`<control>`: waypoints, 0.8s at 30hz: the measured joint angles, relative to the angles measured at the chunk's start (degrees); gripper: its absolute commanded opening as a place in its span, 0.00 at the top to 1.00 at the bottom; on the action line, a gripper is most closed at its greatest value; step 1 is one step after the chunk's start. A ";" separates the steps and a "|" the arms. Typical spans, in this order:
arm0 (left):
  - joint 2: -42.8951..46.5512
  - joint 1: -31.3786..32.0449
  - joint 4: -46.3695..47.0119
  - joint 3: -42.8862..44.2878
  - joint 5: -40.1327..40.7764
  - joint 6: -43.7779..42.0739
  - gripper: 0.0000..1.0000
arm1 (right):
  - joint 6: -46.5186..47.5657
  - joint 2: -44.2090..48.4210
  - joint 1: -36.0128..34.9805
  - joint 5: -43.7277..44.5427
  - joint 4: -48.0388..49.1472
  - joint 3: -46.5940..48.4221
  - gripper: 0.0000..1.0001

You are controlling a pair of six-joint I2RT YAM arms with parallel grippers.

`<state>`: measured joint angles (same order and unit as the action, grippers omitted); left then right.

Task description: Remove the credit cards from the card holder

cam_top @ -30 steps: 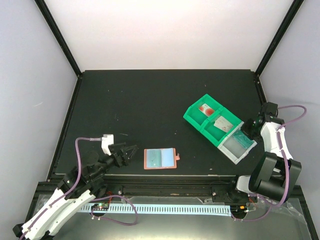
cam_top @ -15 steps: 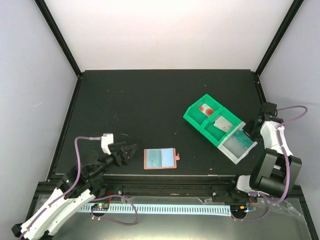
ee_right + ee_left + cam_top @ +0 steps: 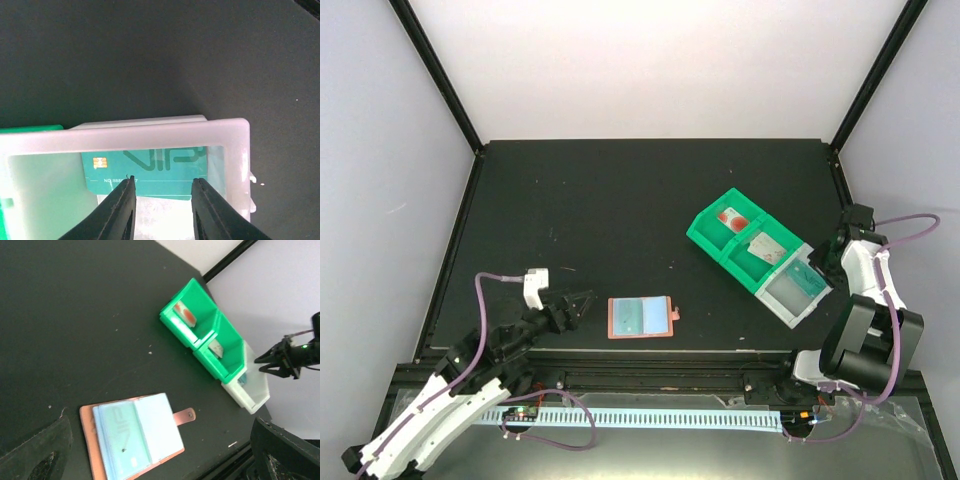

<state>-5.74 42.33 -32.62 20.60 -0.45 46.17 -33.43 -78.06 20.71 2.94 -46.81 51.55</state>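
The salmon card holder (image 3: pixel 640 317) lies open on the black table near the front edge, its snap tab to the right. In the left wrist view the card holder (image 3: pixel 90 435) shows pale blue pockets, with a pale teal card (image 3: pixel 120 432) in the left pocket. My left gripper (image 3: pixel 576 302) is open and empty just left of the holder, and it is also open in its own view (image 3: pixel 160 460). A teal credit card (image 3: pixel 150 167) lies in the white bin (image 3: pixel 235 150). My right gripper (image 3: pixel 164 181) is open above that card, touching nothing, and shows at the table's right side (image 3: pixel 819 256).
A green two-compartment bin (image 3: pixel 735 238) joins the white bin (image 3: pixel 796 292) at the right. One green compartment holds a card with red marks (image 3: pixel 182 315), the other a grey card (image 3: pixel 765 247). A black frame edges the table.
My left gripper has shifted slightly near the holder's left edge and looks narrower. My right gripper is still over the white bin.
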 measured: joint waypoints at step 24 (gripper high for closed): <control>-10.62 0.00 -5.53 6.25 2.60 1.81 0.01 | 7.13 23.15 -15.72 -20.98 3.19 -1.90 0.61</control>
<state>-16.36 42.33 -38.15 26.85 2.15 47.99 -26.30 -54.92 4.99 -18.04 -43.62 49.65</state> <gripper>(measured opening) 0.990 0.394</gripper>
